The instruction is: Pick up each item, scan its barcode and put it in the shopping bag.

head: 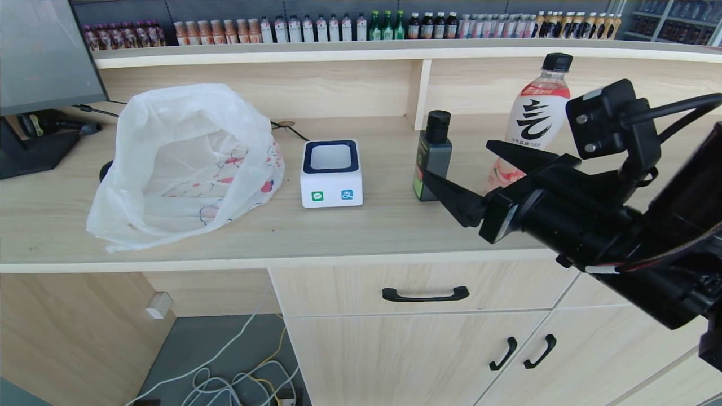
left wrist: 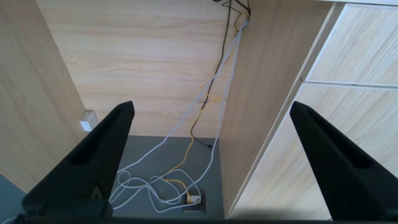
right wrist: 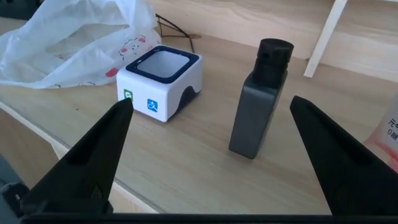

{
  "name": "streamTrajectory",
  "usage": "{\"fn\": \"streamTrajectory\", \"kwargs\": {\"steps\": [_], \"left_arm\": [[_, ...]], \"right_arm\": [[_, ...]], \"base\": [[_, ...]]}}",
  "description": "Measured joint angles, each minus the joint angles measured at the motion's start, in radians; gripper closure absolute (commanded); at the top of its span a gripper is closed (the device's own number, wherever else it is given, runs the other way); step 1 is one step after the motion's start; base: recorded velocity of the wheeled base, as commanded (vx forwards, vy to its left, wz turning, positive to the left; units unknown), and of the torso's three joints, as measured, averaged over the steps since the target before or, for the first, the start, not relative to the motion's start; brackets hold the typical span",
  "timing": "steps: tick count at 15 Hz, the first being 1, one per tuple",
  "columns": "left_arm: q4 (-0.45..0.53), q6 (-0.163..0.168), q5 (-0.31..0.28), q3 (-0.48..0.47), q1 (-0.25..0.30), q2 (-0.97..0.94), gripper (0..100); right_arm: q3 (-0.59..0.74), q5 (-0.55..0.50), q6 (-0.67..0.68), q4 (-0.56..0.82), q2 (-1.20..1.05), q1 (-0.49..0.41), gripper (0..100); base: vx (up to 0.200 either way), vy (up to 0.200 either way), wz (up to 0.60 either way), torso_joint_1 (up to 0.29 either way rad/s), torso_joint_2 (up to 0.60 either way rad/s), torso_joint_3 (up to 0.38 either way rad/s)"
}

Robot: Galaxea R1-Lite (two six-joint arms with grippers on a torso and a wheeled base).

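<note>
Jaws on my right arm (head: 564,214) gape wide, empty, just short of the dark bottle (head: 433,152), which stands upright on the desk (head: 366,231) right of the scanner (head: 331,172). I reckon closing off-centre could topple it into the drink bottle (head: 533,124) beside it. Left jaws hang open, empty.

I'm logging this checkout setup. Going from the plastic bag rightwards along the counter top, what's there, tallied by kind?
Bottles: 2 (grey bottle, pink drink bottle)
Scanners: 1 (white box scanner)
Bags: 1 (shopping bag)
Total: 4
</note>
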Motion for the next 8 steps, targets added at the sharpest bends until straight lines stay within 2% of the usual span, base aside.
{"fn": "streamTrajectory", "kwargs": {"steps": [2, 5, 8], "left_arm": [[0.000, 0.000, 0.000, 0.000, 0.000, 0.000, 0], [0.000, 0.000, 0.000, 0.000, 0.000, 0.000, 0], [0.000, 0.000, 0.000, 0.000, 0.000, 0.000, 0]], "right_arm": [[-0.043, -0.008, -0.001, 0.000, 0.045, 0.000, 0], [-0.114, -0.131, 0.002, 0.001, 0.105, -0.001, 0], [-0.144, -0.183, 0.003, 0.002, 0.141, -0.001, 0]], "base": [[0.000, 0.000, 0.00, 0.000, 0.00, 0.000], [0.000, 0.000, 0.00, 0.000, 0.00, 0.000], [0.000, 0.000, 0.00, 0.000, 0.00, 0.000]]}}
